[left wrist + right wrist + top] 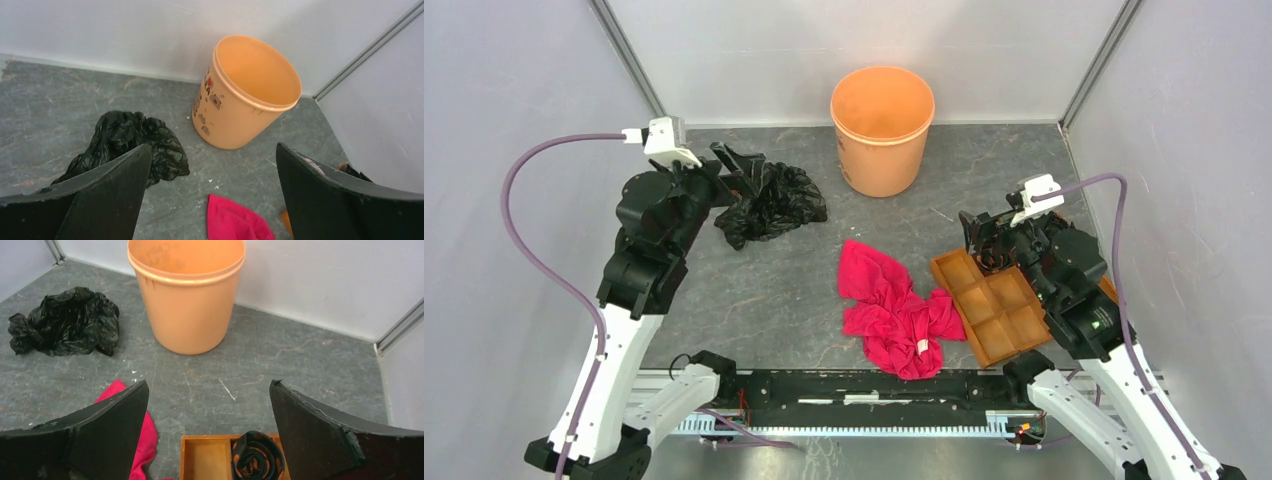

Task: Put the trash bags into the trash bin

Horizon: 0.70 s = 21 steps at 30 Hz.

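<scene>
The left gripper point(212, 150) is released, its fingers spread wide with nothing between them. It hovers near the far-left corner of the desk point(754, 300), high up and well clear of the trash bag point(769, 205). In the left wrist view the bag lies just beyond the left finger and partly behind it. That finger does not touch the plastic.

The right gripper point(209, 385) is also released and empty. It hangs over the far end of the compartment tray point(1009, 330), near the right edge of the desk.

The black bag is a crumpled heap flat on the desk, left of the trash bin point(882, 130) and apart from it. The bin stands upright at the middle of the far edge. Its inside looks bare as far as the views reach.

A red-pink cloth point(894, 305) lies toward the near edge, between the arms, beside the tray. A dark coiled strap point(257, 457) sits in one tray compartment.

By my reading, nothing of the task is done yet. The bag has not been gripped, lifted or carried, and the whole transfer into the bin remains. The left arm looks best placed to start it.
</scene>
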Available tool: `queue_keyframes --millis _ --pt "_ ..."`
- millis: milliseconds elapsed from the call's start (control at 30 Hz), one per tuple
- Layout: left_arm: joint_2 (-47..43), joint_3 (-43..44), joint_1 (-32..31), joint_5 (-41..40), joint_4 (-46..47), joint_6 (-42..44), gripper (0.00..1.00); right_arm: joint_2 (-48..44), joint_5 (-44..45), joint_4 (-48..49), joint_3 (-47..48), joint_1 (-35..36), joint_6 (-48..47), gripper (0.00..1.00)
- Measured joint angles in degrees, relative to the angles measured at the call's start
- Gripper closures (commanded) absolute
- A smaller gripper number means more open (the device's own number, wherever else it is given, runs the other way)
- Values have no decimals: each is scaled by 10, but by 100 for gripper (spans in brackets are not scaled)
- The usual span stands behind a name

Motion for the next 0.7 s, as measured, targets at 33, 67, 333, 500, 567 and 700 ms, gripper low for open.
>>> queue_keyframes --millis 33,67,333,500,567,700 --pt "3 -5 4 5 0 0 0 2 -3 4 -9 0 5 2" --pt "6 -9 7 11 0 0 0 4 -5 5 -15 0 7 2" --pt "39 -42 22 26 -15 0 0 12 -21 27 -49 0 29 2" --pt "84 -66 27 -5 -38 -18 0 19 -38 40 -60 0 38 2" --pt "111 -76 36 -27 -54 -35 0 23 -46 44 -62 0 41 2" --pt "158 -114 63 -78 -73 -75 0 31 -62 49 -63 0 43 2"
